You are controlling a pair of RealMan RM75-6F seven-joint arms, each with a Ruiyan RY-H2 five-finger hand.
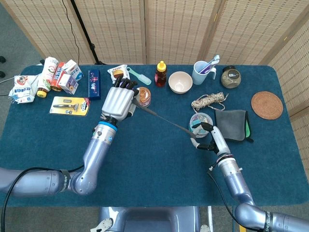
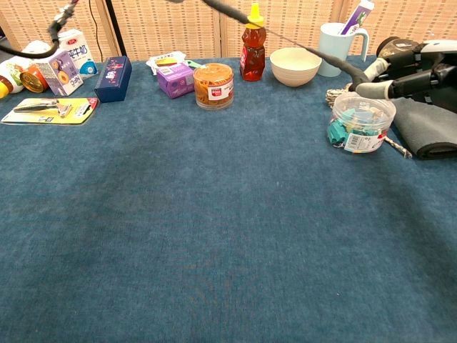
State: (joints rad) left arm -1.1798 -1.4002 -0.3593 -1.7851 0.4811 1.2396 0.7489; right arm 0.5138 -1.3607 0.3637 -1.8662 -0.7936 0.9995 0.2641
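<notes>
1. Head view, upper middle: left hand (image 1: 117, 101) grips a soft dark grey strand of stretched putty, fingers (image 1: 126, 85) curled, beside the orange-lidded jar (image 1: 143, 96).
2. Right hand (image 1: 210, 138), fingers loosely curled, meets the strand's far end beside the clip tub (image 1: 200, 121) on the desk (image 1: 159, 159); whether it grips, I cannot tell.

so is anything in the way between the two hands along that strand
Nothing visible. The strand runs from the left hand to the right hand over bare cloth; the jar sits behind it, the clip tub beside the right hand.
</notes>
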